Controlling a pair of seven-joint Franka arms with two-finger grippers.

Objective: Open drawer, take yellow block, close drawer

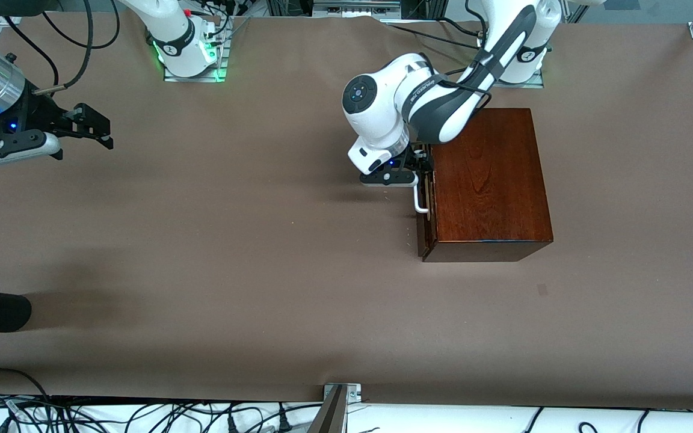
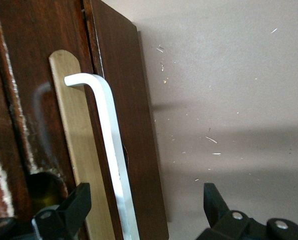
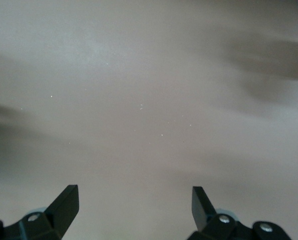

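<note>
The drawer, centre-right of frame, looks barely ajar with contents hidden; the left hand straddles its white handle unclenched, while the right hand waits spread above bare counter.

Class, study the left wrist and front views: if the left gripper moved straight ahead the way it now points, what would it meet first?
Most likely the white handle of the drawer: the left gripper is open with its fingers either side of the bar. Depth is unclear.
</note>
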